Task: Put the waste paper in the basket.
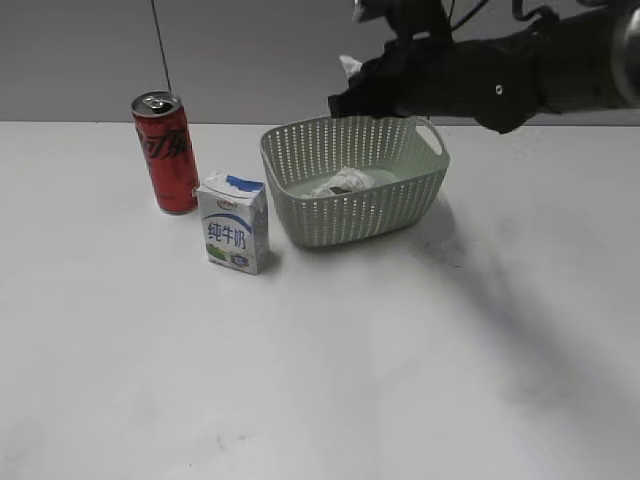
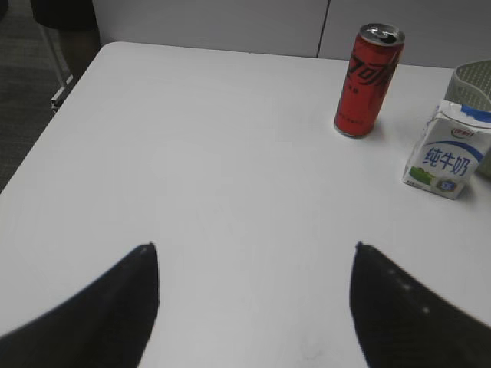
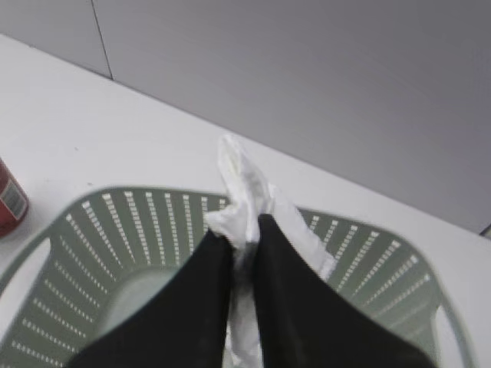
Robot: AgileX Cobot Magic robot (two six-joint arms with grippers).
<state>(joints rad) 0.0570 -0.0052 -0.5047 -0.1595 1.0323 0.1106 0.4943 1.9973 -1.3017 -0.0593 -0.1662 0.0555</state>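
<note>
Setting: white tabletop (image 1: 300,380) against a plain grey wall; lighting even, surface uncluttered apart from the items listed.

Right gripper (image 3: 244,234): jaws pressed together on a wad of waste paper (image 3: 244,184) — the white tissue sticks up between the black fingers and trails down behind them. Position: above the back rim of the basket (image 1: 330,215), inside its outline as the right wrist view shows it.

Basket: pale green, perforated, standing upright near the table's middle. One crumpled wad (image 1: 342,182) already lies on its floor.

Task item location: one wad held in the air over the basket, one wad inside it. No loose paper visible on the table in any view.

Left gripper (image 2: 253,253): jaws spread wide, nothing between them, hovering over bare table well apart from the work.

Bystanders: red can (image 1: 166,152) and milk carton (image 1: 233,222) stand just left of the basket, clear of the right arm.

Stage, by judgement: release is the step in hand.

Risks:
- Drop point sits near the far wall — light tissue could drift or catch on the rim and fall behind the basket.
- Tissue may cling to the finger pads on opening and be carried out when the arm lifts.
- Descending too low could nudge the light basket toward the carton.
</note>
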